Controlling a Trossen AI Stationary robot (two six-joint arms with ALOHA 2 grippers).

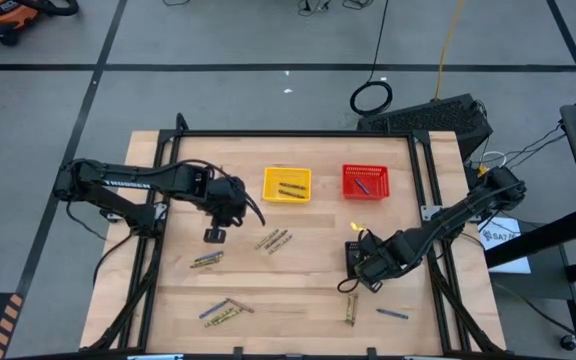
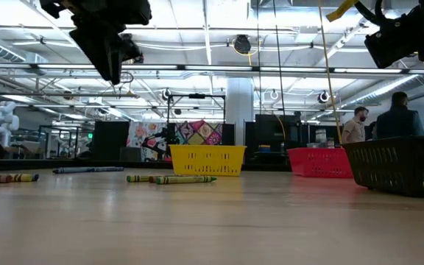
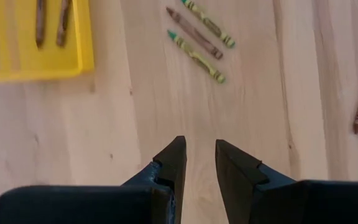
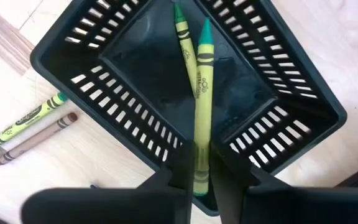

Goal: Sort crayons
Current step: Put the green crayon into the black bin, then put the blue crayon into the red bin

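Plywood tabletop in a dark metal frame is sitting on a grey concrete floor crossed by black tape lines, with a coiled cable lying beyond its far edge. At table height, a wide workshop is showing behind it under rows of ceiling lights, and two people are standing at about three o'clock in the background.

Crayons are lying scattered over the wood as thin paper-wrapped sticks in yellow-green, brown and blue. A loose cluster is resting at the centre, another at about seven o'clock, a pair at about eight o'clock, and a pair and a single near five o'clock. Two brown ones are lying in the yellow basket at twelve o'clock, and one is showing in the red basket at about one o'clock.

The right gripper is hanging over the black basket at about four o'clock, its fingers releasing a yellow-green crayon beside another lying inside. The left gripper is hovering above bare wood at about ten o'clock, fingers parted and grasping nothing.
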